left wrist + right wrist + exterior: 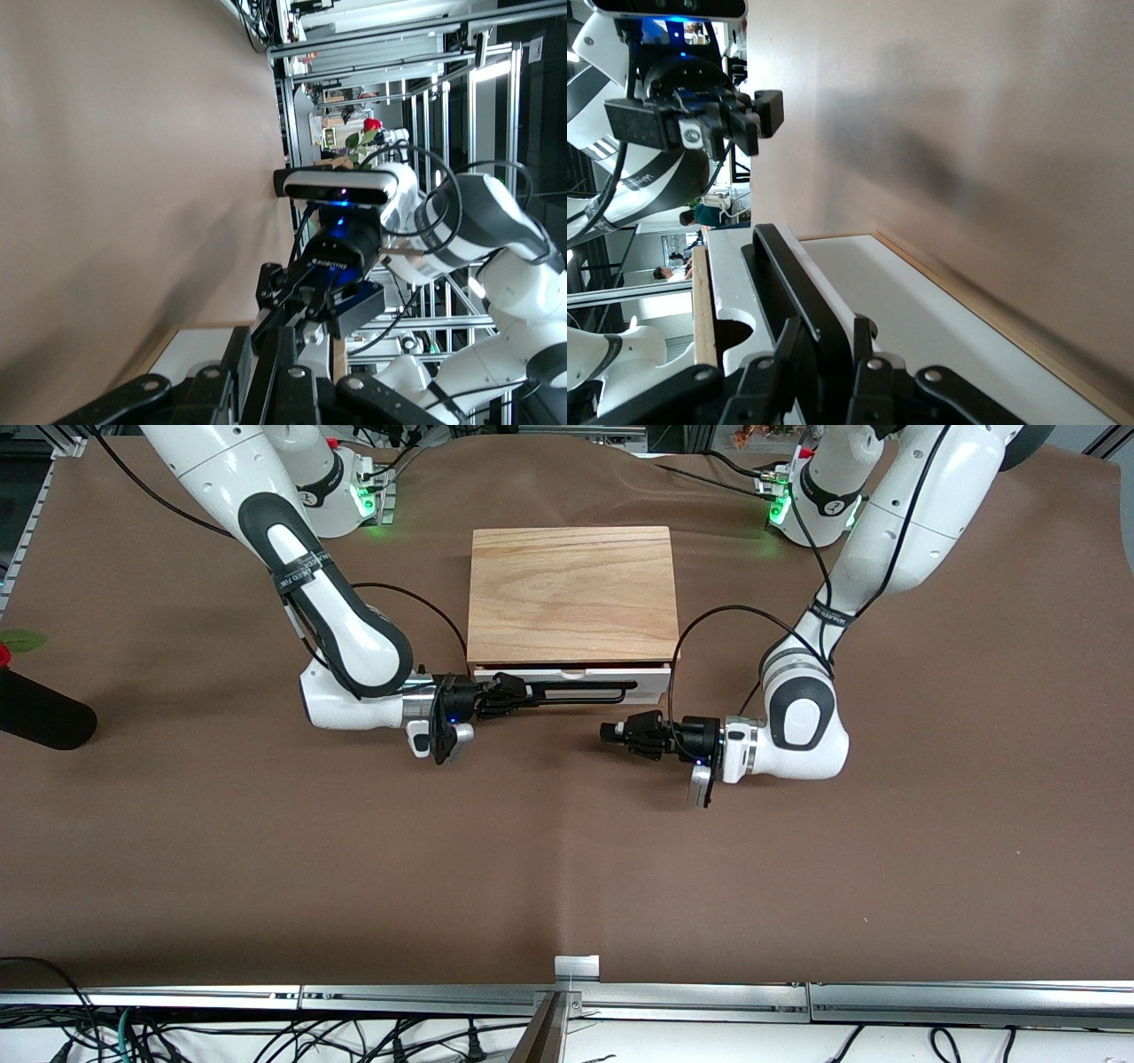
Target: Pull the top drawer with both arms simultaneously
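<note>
The box [571, 595] sat mid-table, its top drawer [571, 677] barely out, toward the camera. The right gripper [507, 693] was clamped on the black handle [585, 691] at the right arm's end. The left gripper [631, 735] hung closed just in front of the drawer, seemingly clear of the handle and holding nothing, over the brown table [567, 868].

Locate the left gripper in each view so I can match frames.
Front view: left gripper, shut, over the table in front of the top drawer, off the black wire handle.
Left wrist view: its own fingers, close up.
Right wrist view: seen farther off, along the handle.
Shared landmark: the top drawer's white front; the right gripper is shut on its handle.
</note>
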You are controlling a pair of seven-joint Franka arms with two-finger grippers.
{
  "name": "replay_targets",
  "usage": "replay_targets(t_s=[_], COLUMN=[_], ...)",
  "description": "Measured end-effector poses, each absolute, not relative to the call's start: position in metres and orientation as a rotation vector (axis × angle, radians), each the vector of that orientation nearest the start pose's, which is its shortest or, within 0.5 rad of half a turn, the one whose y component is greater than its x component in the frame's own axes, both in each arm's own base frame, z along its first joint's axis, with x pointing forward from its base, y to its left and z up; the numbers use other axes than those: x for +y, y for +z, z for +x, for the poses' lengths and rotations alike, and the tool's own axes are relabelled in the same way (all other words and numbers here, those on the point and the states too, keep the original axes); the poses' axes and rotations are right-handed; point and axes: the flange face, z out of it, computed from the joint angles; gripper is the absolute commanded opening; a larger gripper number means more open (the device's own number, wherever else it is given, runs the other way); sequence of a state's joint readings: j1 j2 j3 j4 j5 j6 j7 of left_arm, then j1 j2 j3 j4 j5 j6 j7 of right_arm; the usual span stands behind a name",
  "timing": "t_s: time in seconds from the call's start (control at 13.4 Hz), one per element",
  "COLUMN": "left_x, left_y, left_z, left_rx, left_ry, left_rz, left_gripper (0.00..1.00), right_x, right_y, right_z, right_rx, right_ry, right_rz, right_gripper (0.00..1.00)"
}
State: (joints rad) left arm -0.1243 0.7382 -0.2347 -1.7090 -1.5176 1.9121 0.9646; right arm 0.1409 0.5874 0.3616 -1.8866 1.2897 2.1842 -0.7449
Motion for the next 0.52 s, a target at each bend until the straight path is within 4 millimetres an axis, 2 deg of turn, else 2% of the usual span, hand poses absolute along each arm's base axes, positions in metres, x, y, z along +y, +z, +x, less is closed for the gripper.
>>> replay_targets(t_s=[0.22, 0.3, 0.37, 0.52], left_x=[-0.284, -0.284, -0.284, -0.285], left_y=[0.191, 0.19, 0.19, 0.191], left_z=[0.603, 0.603, 0.603, 0.603], left_rx=[-0.18, -0.18, -0.18, -0.179], left_ry=[-0.015, -0.016, -0.016, -0.017], left_rz=[1.695, 1.696, 1.695, 1.695], left_gripper=[0.2, 0.32, 0.5, 0.67], right_x=[0.324, 0.324, 0.324, 0.324], right_y=[0.213, 0.213, 0.214, 0.215], right_z=[0.543, 0.544, 0.545, 0.551], right_rx=[-0.211, -0.208, -0.207, -0.195], right_ry=[0.168, 0.169, 0.166, 0.154], right_rz=[-1.975, -1.974, -1.974, -1.978], right_gripper=[0.0, 0.0, 0.0, 0.0])
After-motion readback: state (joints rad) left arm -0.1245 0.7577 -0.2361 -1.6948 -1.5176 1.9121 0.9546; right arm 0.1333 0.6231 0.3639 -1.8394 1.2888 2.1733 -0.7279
